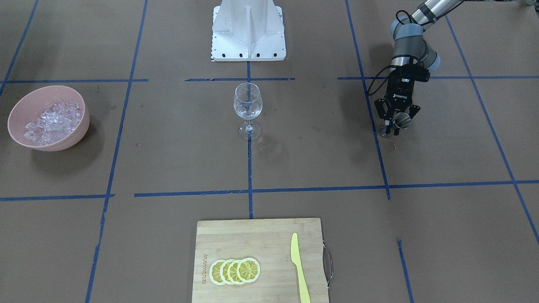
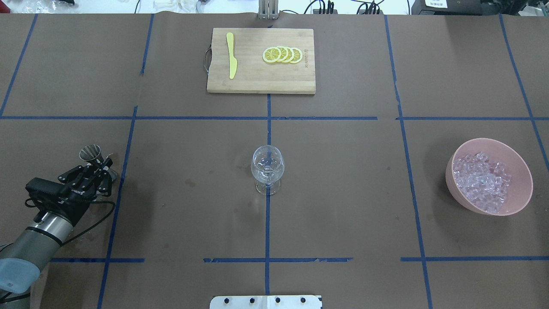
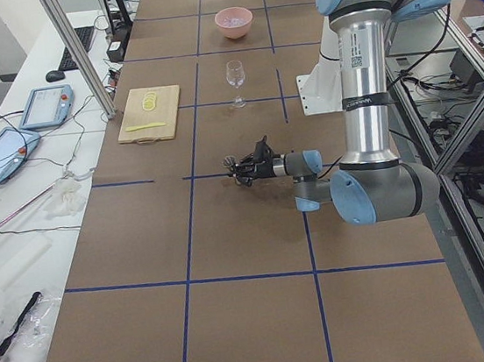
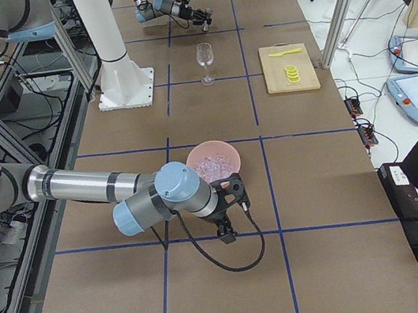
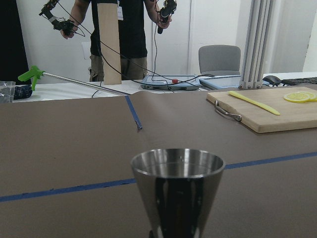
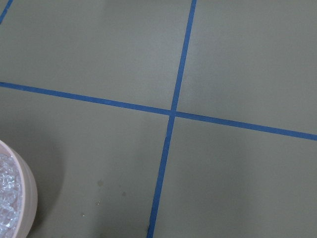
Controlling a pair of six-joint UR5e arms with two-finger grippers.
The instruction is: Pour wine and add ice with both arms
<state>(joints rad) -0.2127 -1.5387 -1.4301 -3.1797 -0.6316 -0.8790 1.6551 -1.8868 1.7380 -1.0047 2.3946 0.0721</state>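
A stemmed wine glass (image 1: 248, 103) (image 2: 267, 165) stands upright at the table's centre. I cannot make out any wine in it. Clear ice chunks (image 1: 52, 120) (image 2: 482, 182) fill a pink bowl (image 1: 80, 126) (image 2: 521, 171) on the robot's right side. My left gripper (image 1: 394, 125) (image 2: 103, 166) is shut around the waist of a steel jigger (image 1: 403, 120) (image 2: 91, 153) (image 5: 177, 191), which is tilted low over the table. My right gripper (image 4: 228, 221) hangs beside the bowl's near edge (image 6: 22, 198). It shows only in the exterior right view, so whether it is open or shut I cannot tell.
A wooden cutting board (image 2: 257, 79) (image 1: 257, 235) at the far side carries lemon slices (image 2: 283, 55) and a yellow knife (image 2: 231, 60). The white pedestal base (image 1: 248, 31) stands behind the glass. A person (image 5: 119, 34) stands beyond the table's end.
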